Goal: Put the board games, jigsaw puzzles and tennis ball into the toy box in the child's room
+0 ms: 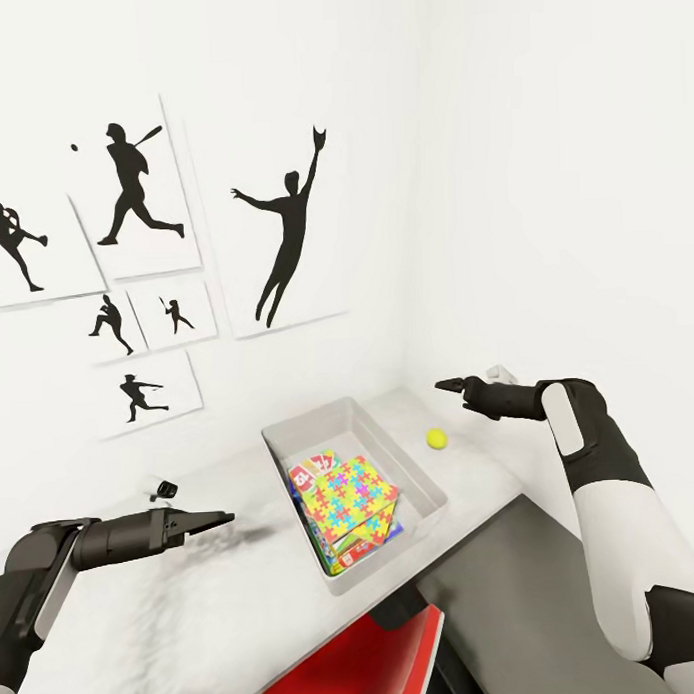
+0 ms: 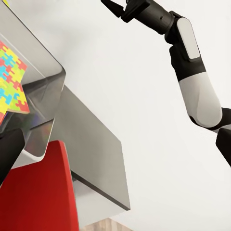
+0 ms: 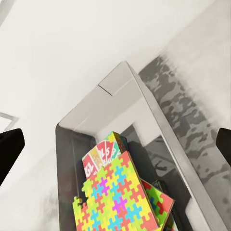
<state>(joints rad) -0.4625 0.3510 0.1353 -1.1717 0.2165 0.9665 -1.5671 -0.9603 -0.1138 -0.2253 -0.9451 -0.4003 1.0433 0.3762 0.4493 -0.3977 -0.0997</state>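
The pale grey toy box (image 1: 417,477) stands on the table (image 1: 196,612). A multicoloured jigsaw puzzle (image 1: 350,497) lies tilted on top of its contents. A board game with red, yellow and green cards pictured on it pokes out behind the puzzle, and more flat edges (image 1: 362,553) show beneath. The yellow-green tennis ball (image 1: 436,439) rests on the table just right of the box. My right gripper (image 1: 448,386) hovers open above the table, beyond the ball. My left gripper (image 1: 221,518) hangs open left of the box, pointing at it. The right wrist view looks down on the box (image 3: 144,103), puzzle (image 3: 118,202) and game (image 3: 103,153).
Baseball silhouette posters (image 1: 283,229) cover the wall behind the table. A red chair (image 1: 368,666) is tucked under the front edge. The lower dark grey section (image 1: 535,581) joins at the right. A small black part of my left arm shows behind the gripper.
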